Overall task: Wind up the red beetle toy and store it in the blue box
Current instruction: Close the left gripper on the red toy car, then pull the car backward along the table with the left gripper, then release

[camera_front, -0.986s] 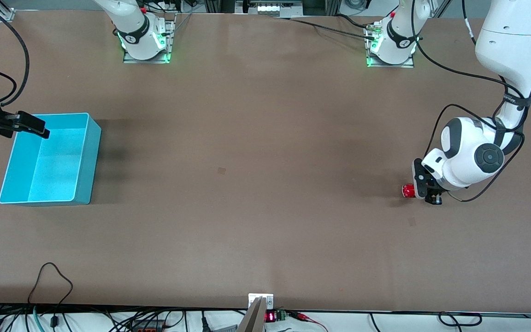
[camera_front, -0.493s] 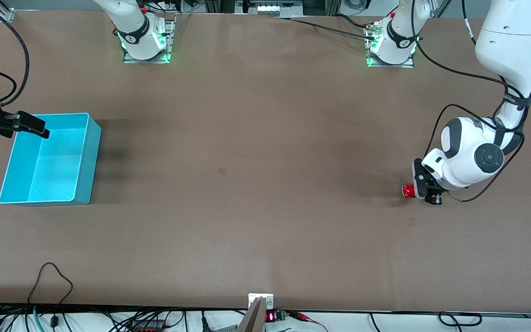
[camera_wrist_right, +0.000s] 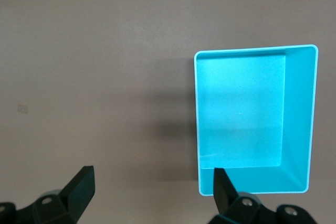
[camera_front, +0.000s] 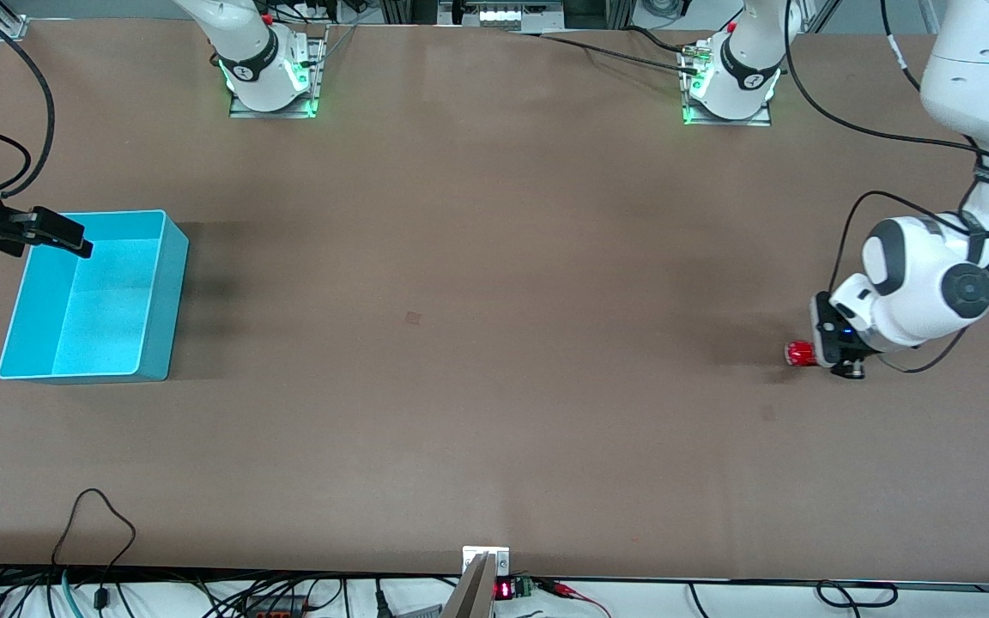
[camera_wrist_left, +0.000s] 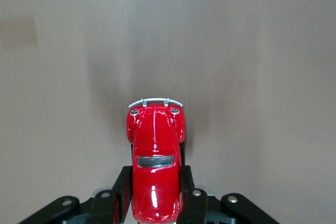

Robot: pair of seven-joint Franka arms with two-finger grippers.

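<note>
The red beetle toy (camera_front: 797, 354) is a tiny glossy red car near the left arm's end of the table. My left gripper (camera_front: 810, 354) is shut on its rear half, low at the table surface. In the left wrist view the toy (camera_wrist_left: 155, 150) points away from the black fingers (camera_wrist_left: 121, 192), its silvery bumper leading. The blue box (camera_front: 175, 283) stands empty at the right arm's end. My right gripper (camera_front: 74, 239) hangs open and empty over the box's rim; the right wrist view shows the box (camera_wrist_right: 311, 119) beside the spread gripper (camera_wrist_right: 152, 176).
The brown table (camera_front: 477, 300) stretches bare between toy and box. Both arm bases (camera_front: 271, 77) stand along the edge farthest from the front camera. Cables and a small display (camera_front: 503, 590) lie past the near edge.
My left gripper has slid the red beetle toy along the table toward the left arm's end. The right arm has not moved.
</note>
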